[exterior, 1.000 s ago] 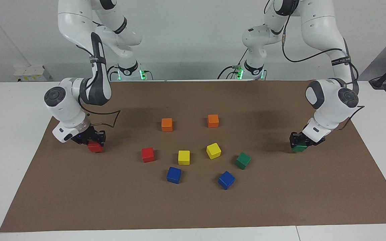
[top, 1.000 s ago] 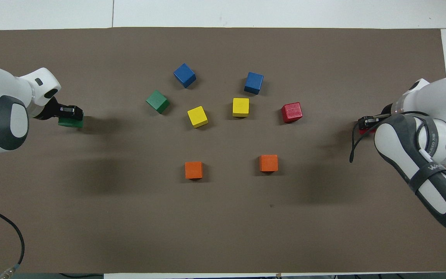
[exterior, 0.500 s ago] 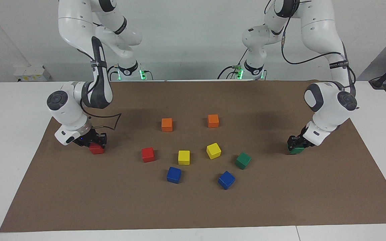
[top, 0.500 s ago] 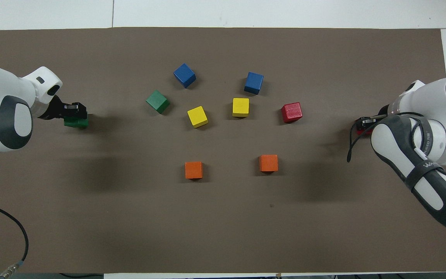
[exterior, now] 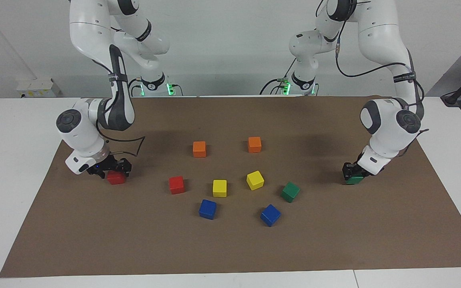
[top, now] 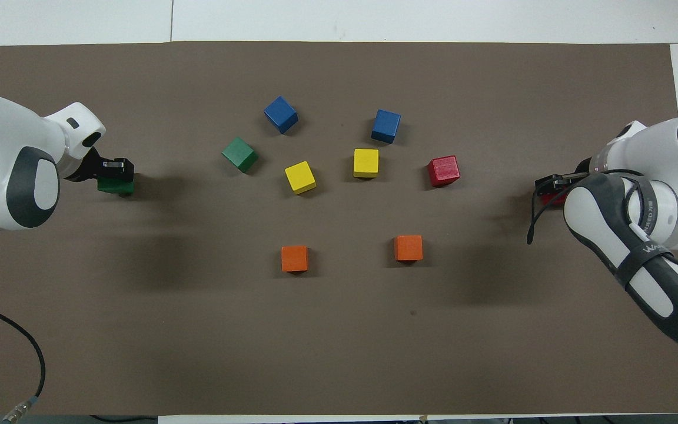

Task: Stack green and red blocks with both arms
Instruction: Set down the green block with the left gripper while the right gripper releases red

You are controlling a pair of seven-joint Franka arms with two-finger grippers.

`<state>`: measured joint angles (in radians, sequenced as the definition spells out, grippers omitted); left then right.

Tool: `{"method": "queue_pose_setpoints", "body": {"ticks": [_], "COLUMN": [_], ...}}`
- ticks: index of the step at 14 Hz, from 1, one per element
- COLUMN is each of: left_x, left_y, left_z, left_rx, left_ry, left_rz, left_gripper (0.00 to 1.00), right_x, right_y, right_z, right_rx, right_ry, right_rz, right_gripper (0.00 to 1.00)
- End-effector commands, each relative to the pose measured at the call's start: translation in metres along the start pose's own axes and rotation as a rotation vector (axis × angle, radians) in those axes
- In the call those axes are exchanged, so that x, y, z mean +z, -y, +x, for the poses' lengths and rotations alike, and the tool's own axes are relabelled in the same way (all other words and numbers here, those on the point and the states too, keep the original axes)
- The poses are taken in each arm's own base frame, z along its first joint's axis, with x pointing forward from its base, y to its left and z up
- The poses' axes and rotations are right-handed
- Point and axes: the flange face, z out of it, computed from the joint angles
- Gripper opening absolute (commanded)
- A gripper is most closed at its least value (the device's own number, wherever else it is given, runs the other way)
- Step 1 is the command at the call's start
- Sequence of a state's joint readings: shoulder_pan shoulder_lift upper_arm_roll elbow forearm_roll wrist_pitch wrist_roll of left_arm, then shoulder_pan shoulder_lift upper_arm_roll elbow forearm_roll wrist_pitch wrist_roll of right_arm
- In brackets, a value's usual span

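The left hand (exterior: 352, 174) is down at the desk near the edge at the left arm's end, clamped narrow on a green block (exterior: 354, 180) that rests on or just above the brown mat (exterior: 230, 248). I judge the grip is about to open, though this cube has yet to be carried to its partner. The right hand (exterior: 112, 170) sits low near the edge at the right arm's end, over a red block (exterior: 116, 178) that lies flat on the mat. Its fingers look spread to either side of the cube, though from the overhead view the arm hides most of it, so I judge the block is set down and let go, not gripped.

Toward the middle of the desk, the second red block (exterior: 177, 185) lies on the right arm's side of the loose cluster, and the second green block (exterior: 290, 191) on the left arm's side, turned slightly askew. Each is well apart from the cube of its colour at the hands, so no stack stands yet.

Between them lie two yellow blocks (exterior: 219, 188), with two blue blocks (exterior: 207, 209) nearer the desk's edge away from the robots and two orange blocks (exterior: 199, 149) closer to the robots. These appear to be distractors, and any carry across the middle would need to clear them.
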<state>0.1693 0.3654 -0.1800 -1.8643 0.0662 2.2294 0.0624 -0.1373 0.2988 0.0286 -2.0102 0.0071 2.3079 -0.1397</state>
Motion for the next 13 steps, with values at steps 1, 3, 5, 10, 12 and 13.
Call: {"method": "queue_pose_setpoints", "body": {"ticks": [1, 3, 5, 10, 12, 13], "left_x": [0.008, 0.008, 0.009, 0.015, 0.015, 0.015], "left_y": [-0.004, -0.003, -0.003, -0.004, -0.004, -0.004], "left_z": [0.001, 0.000, 0.000, -0.004, -0.003, -0.003], "left_rx": [0.012, 0.010, 0.004, -0.011, -0.011, -0.013], "left_ry": [-0.020, -0.019, -0.019, -0.014, -0.016, -0.018], "left_rz": [0.024, 0.025, 0.024, 0.023, 0.023, 0.023], "left_gripper": [0.00, 0.00, 0.00, 0.00, 0.10, 0.47], "right_x": [-0.051, -0.098, -0.133, -0.172, -0.155, -0.140], "right_y": [0.007, 0.024, 0.056, 0.195, 0.208, 0.218], "right_z": [0.011, 0.019, 0.027, 0.061, 0.075, 0.076], "right_rx": [0.047, 0.041, 0.022, -0.059, -0.071, -0.085], "right_ry": [-0.001, -0.020, -0.084, -0.126, -0.111, -0.090], "right_rz": [0.000, -0.002, -0.006, -0.039, -0.039, -0.040], "right_gripper": [1.00, 1.00, 1.00, 1.00, 1.00, 1.00]}}
